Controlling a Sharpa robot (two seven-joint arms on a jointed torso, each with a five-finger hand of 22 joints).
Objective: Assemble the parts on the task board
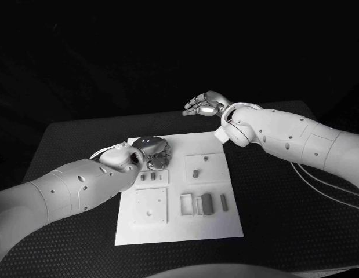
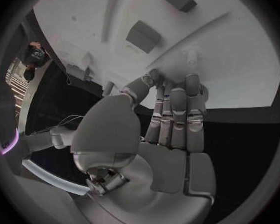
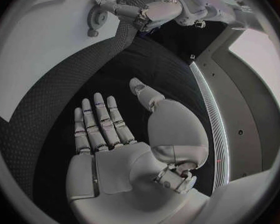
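The white task board (image 1: 217, 223) lies in the middle of the black table. Grey parts lie on it: long blocks (image 1: 206, 204) at its near right, a small piece (image 1: 195, 172) further back, and small pieces (image 1: 149, 176) by my left hand. My left hand (image 1: 150, 152) hovers over the board's far left corner. In the left wrist view its fingers (image 2: 177, 109) are bent side by side over the board's edge (image 2: 239, 84) with nothing in them. My right hand (image 1: 204, 104) is raised beyond the board's far edge, palm flat and fingers (image 3: 96, 122) side by side, holding nothing.
A raised square plate (image 1: 152, 205) sits on the board's near left. Two blocks (image 2: 143, 35) and a small peg (image 2: 191, 57) stand on the board ahead of my left fingers. White cables (image 1: 330, 188) trail across the table on the right.
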